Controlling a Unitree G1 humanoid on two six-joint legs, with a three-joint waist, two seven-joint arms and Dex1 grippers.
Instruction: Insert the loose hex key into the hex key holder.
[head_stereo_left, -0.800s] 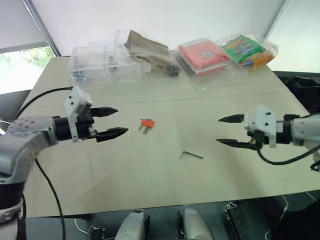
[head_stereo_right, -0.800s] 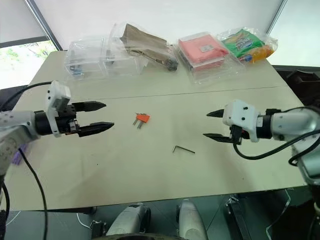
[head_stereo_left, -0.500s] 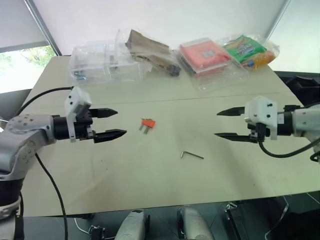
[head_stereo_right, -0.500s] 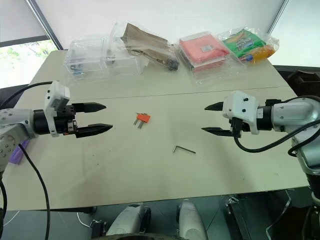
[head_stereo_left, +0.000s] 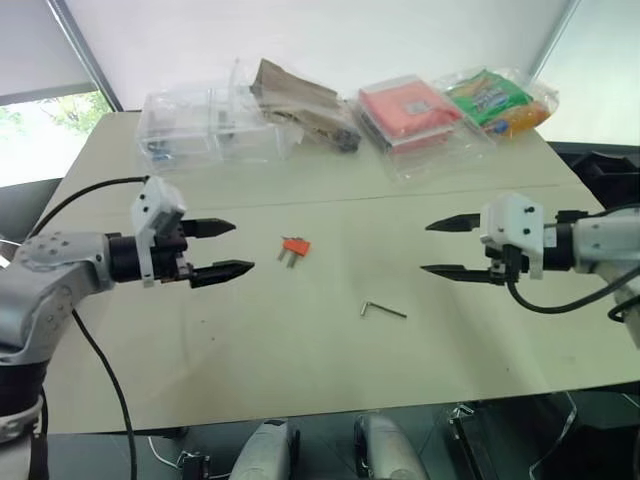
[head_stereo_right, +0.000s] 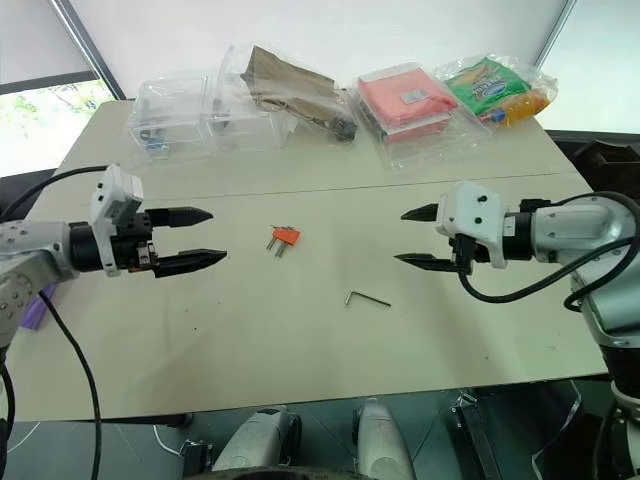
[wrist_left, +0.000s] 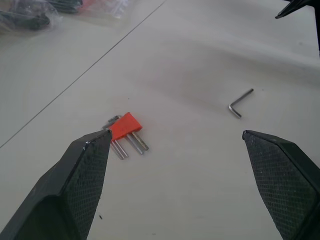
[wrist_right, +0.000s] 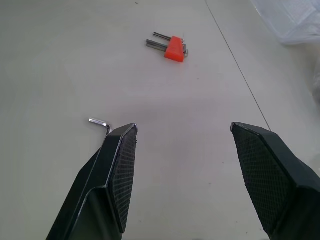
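Left claw: the left gripper (head_stereo_left: 228, 248) hangs above the table (head_stereo_left: 300, 370), two black fingers spread wide, nothing between them, touching nothing.
Right claw: the right gripper (head_stereo_left: 446, 247) faces it from across the table, fingers apart too, a little less wide, empty, also off the surface.
Count of claws: two, tips pointing toward each other.
Holder: one hex key holder (head_stereo_left: 296, 247), orange-red, lying flat between the claws, nearer the left gripper's tips, apart from both.
Keys in holder: three short grey keys poke out of it in the left wrist view.
Loose key: one loose hex key (head_stereo_left: 383, 310), thin and L-shaped, flat on the table between the two claws, closer to the right one and nearer the robot than the holder; well clear of the holder.
Beyond the claws: clear plastic boxes (head_stereo_left: 210, 125), one brown paper bag (head_stereo_left: 295, 97), one red pack (head_stereo_left: 405, 105), one green snack bag (head_stereo_left: 490, 97), all along the far edge.
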